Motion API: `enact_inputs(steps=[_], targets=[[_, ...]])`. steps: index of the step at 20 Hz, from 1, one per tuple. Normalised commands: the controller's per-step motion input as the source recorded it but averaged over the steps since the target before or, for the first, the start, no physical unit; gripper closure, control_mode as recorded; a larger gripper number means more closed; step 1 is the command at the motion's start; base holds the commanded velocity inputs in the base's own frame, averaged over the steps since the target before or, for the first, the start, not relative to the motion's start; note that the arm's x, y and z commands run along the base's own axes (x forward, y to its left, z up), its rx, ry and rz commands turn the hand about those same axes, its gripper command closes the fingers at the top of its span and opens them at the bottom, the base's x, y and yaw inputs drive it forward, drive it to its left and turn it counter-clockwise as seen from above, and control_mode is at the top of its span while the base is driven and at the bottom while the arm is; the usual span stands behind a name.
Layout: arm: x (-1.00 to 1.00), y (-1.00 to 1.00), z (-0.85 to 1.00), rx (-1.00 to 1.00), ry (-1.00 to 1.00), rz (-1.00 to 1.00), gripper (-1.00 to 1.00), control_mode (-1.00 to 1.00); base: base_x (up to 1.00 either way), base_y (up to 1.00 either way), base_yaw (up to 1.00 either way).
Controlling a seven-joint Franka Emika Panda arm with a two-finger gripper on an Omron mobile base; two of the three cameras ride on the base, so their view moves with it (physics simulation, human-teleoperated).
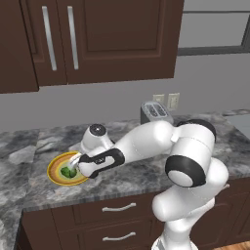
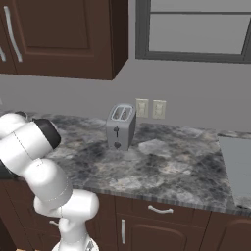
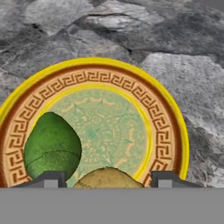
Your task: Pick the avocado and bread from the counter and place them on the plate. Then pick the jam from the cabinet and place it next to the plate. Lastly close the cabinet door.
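One avocado (image 3: 51,146) and one bread roll (image 3: 107,178) lie on the plate (image 3: 168,131), low in my hand view. My gripper (image 3: 105,178) brackets the bread, fingers (image 3: 49,178) parted; whether they pinch it I cannot tell. The plate sits centre-left on the grey marbled counter (image 1: 146,171). One toaster (image 2: 120,126) stands mid-frame; dark cabinet (image 1: 97,39) upper left, doors shut.

Rendered kitchen, probably domestic; marbled stone counter (image 2: 166,166), dark wood cabinet (image 1: 97,39), toaster (image 2: 120,126), wall sockets (image 2: 150,108), window (image 2: 196,29)
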Motion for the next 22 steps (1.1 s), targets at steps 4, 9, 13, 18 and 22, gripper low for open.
enact_inputs(steps=[4, 9, 13, 18, 22], targets=[[0.00, 0.00, 0.00, 0.00, 0.00, 0.00, -1.00, -1.00, 0.00, 0.00, 0.00], [0.00, 0.00, 0.05, 0.00, 0.00, 0.00, -1.00, -1.00, 0.00, 0.00, 0.00], [-0.20, 0.05, 0.21, 0.00, -0.03, 0.00, -1.00, -1.00, 0.00, 0.00, 0.00], [-0.58, 0.02, 0.23, 0.03, 0.00, 0.00, -1.00, -1.00, 0.00, 0.00, 0.00], [-0.49, -0.06, 0.52, 0.01, 0.00, 0.00, -1.00, -1.00, 0.00, 0.00, 0.00]])
